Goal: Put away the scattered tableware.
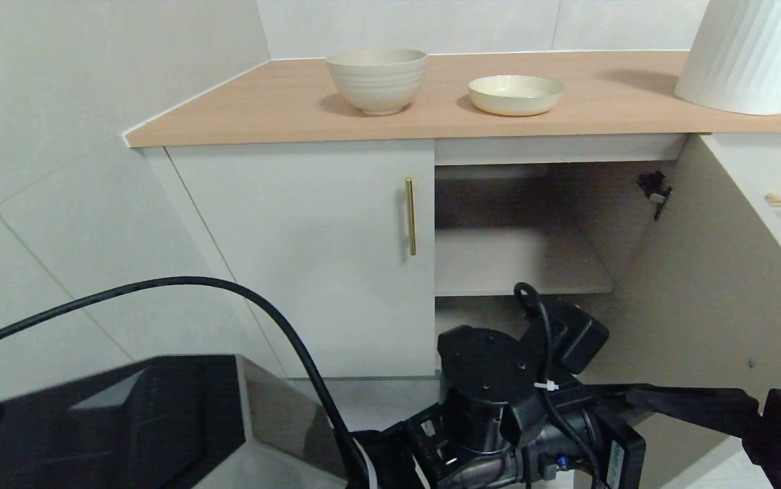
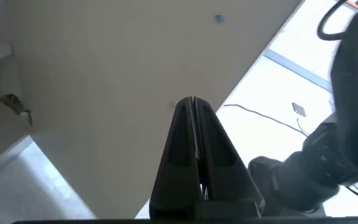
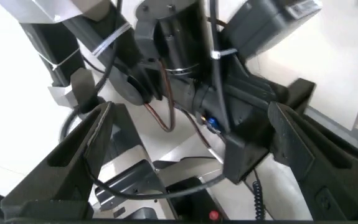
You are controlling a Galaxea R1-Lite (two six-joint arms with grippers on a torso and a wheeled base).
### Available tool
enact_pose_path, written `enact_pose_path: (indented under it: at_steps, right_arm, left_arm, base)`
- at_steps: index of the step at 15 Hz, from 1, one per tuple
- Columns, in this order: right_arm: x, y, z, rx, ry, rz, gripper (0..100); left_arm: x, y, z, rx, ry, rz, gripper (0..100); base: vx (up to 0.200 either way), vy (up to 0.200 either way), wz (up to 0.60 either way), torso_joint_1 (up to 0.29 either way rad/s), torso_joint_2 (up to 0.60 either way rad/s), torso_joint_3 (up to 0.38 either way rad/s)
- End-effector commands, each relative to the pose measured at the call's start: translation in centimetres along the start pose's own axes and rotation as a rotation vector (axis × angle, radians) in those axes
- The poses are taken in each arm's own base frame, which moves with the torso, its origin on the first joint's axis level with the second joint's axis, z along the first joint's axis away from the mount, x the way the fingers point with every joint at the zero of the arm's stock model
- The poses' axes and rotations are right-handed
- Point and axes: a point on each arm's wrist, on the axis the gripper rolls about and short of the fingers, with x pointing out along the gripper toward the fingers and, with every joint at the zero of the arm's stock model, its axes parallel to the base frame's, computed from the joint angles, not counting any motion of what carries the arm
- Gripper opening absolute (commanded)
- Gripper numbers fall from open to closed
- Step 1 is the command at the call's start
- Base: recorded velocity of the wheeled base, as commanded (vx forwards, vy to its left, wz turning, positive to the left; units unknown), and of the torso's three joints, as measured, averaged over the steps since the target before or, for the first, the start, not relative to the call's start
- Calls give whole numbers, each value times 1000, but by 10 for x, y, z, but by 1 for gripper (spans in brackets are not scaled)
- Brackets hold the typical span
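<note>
Your ribbed beige bowl [image 1: 377, 80] and shallow cream dish [image 1: 515, 94] stand on the wooden countertop [image 1: 261, 112], well above both arms. The dish sits right of the bowl, over the open cabinet shelf [image 1: 519, 261]. Your left gripper [image 2: 192, 102] is pressed together; your right gripper [image 3: 191, 112] is spread and holds nothing.

One deep bowl [image 1: 377, 80], one shallow bowl [image 1: 515, 94], one ribbed white container [image 1: 750, 54].

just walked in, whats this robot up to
No tableware is being handled yet. A deep bowl and a shallow bowl sit apart on the wooden countertop, above a cabinet with one door open onto a shelf. Both arms are low in front of it: the left gripper shut and empty, the right gripper open.
</note>
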Motion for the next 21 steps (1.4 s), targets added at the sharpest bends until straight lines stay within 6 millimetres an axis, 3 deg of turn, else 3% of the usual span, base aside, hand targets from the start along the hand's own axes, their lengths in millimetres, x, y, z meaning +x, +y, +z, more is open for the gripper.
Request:
enact_pose_path:
  at_steps: [1,4,7,8,11,14,18,20,21]
  right_arm:
    - [-1,0,1,-1,-7,-4,100]
    - [12,-18,1,23,8,-150,100]
    - [22,-23,11,22,-7,-200,100]
    - [31,-26,20,20,-20,-224,100]
    - [51,-43,30,26,-36,-364,100]
    - [72,-73,50,48,-18,-489,100]
    - [99,-96,81,49,-42,-561,100]
    - [98,-95,89,49,-49,-598,100]
    - [95,-93,90,49,-54,-605,100]
  left_arm:
    - [-12,5,17,7,-36,24,0]
    - [-51,44,52,21,-109,156,0]
    - [-93,81,66,18,-137,303,0]
    - [-117,90,72,17,-146,366,0]
    - [-164,87,87,23,-177,453,0]
    - [-225,86,95,-31,-139,624,0]
    - [-256,71,120,-32,-162,694,0]
    - [-269,64,136,-24,-186,728,0]
    - [-270,60,141,-31,-175,733,100]
  base:
    - [0,0,0,0,0,0]
    - [0,0,0,0,0,0]
    - [0,0,0,0,0,0]
    - [0,0,0,0,0,0]
    - [0,0,0,0,0,0]
    - [0,0,0,0,0,0]
    - [0,0,0,0,0,0]
    - [0,0,0,0,0,0]
    - [0,0,0,0,0,0]
